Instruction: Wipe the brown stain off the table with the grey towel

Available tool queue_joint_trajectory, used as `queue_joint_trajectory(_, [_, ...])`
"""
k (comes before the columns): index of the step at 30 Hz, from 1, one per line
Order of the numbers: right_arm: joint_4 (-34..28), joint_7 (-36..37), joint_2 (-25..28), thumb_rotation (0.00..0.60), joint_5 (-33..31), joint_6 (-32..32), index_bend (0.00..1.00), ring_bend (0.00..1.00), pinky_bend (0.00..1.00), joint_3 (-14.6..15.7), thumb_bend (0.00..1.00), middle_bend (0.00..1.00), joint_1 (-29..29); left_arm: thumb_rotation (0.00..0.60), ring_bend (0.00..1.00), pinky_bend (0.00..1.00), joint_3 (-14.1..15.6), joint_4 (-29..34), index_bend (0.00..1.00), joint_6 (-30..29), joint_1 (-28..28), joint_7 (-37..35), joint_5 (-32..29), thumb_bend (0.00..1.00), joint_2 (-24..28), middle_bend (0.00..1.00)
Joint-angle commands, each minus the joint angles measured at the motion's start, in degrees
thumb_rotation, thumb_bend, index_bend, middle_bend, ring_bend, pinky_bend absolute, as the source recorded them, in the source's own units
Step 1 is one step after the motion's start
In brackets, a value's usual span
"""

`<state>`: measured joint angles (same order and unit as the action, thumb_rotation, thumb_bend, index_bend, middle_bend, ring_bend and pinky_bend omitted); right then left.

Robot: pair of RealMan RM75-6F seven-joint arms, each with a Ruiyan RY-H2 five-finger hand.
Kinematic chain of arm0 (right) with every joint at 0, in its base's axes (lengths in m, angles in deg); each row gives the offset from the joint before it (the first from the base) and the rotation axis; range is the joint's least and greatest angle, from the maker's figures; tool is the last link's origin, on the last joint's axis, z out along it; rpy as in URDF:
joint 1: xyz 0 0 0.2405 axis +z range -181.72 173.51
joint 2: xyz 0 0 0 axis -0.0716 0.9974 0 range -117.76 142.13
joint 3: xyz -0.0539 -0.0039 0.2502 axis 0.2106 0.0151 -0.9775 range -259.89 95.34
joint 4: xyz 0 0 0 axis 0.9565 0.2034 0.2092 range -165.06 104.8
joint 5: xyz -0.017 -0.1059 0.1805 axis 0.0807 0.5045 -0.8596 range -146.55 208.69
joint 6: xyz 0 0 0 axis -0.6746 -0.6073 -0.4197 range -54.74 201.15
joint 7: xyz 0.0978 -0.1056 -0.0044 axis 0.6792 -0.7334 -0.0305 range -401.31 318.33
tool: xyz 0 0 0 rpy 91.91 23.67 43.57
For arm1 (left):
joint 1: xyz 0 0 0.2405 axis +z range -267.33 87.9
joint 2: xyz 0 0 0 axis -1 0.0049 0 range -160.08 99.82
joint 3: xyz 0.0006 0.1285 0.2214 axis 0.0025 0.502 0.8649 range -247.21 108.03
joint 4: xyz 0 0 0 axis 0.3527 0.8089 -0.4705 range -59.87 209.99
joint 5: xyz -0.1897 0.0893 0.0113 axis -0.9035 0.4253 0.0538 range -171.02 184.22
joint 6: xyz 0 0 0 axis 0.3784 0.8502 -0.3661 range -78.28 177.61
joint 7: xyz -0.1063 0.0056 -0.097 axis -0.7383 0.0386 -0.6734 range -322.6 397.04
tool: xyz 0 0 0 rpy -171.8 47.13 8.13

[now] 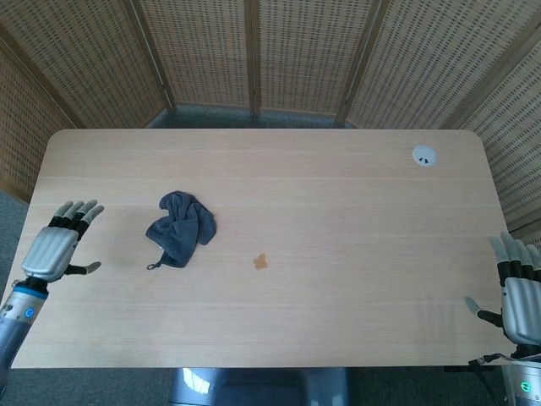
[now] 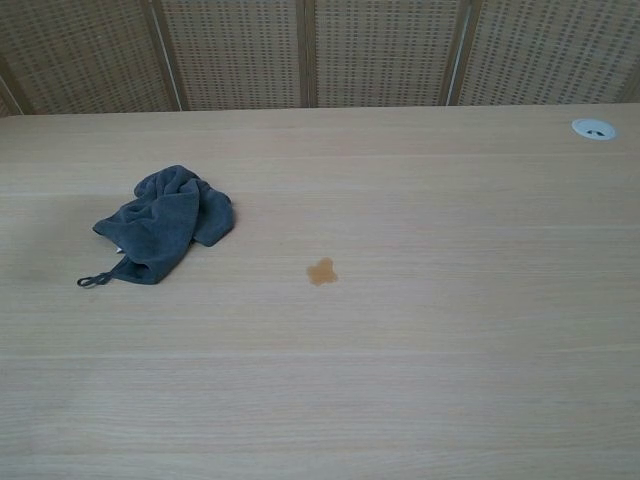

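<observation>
A white cable grommet point(image 1: 424, 156) is set in the table point(image 1: 338, 211), well apart from the grey towel point(image 1: 181, 228) toward the far right corner. The towel is bunched on the wood, and the brown stain point(image 1: 262, 261) is seen near it, to its right and nearer the front edge. The left hand point(image 1: 57, 249) is held left of the towel, fingers spread, nothing grasped. The right hand point(image 1: 517, 292) is kept at the right edge, likewise spread and empty. Woven screens point(image 1: 254, 51) are stood behind the table.

My chest view misses both hands entirely; in head view my right hand point(image 1: 517, 292) is clipped by the frame's edge.
</observation>
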<state>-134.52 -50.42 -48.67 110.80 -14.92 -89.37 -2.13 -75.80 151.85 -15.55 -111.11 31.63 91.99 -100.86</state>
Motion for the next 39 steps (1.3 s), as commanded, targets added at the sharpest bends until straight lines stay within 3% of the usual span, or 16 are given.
queue_joint_trajectory(1, [0.01,0.21,0.07,0.6,-0.19,0.16,0.0,0.0,0.0,-0.07,0.0,0.0,0.05,0.6,0.0,0.06,-2.05,-5.43,0.09,5.86,-5.3,3.62,-2.15,0.11,-4.51,0.0])
queue_joint_trajectory(13, [0.13,2.15,0.81,0.6,-1.21,0.64,0.0,0.0,0.0,-0.59,0.0,0.0,0.09,0.6,0.0,0.04,-4.46,-12.38,0.08,18.01,-15.72,17.51,-9.53,0.1,-13.48,0.0])
queue_joint_trajectory(18, [0.2,2.76,1.01,0.6,-1.73,0.94,0.0,0.0,0.0,-0.77,0.0,0.0,0.14,0.6,0.0,0.04,-5.51,-14.09,0.07,19.59,-18.38,23.52,-13.34,0.1,-16.67,0.0])
queue_joint_trajectory(29, [0.32,3.03,0.99,0.6,-2.37,1.76,0.0,0.0,0.0,-0.86,0.0,0.0,0.48,0.6,0.0,0.02,-5.68,-11.93,0.07,22.24,-22.16,37.33,-23.24,0.1,-18.61,0.0])
queue_joint_trajectory(39, [0.49,4.5,1.42,0.6,-3.36,1.72,0.0,0.0,0.0,-1.47,0.0,0.0,0.39,0.6,0.0,0.03,-4.4,-14.81,0.07,25.27,-25.67,39.92,-27.88,0.09,-22.02,0.0])
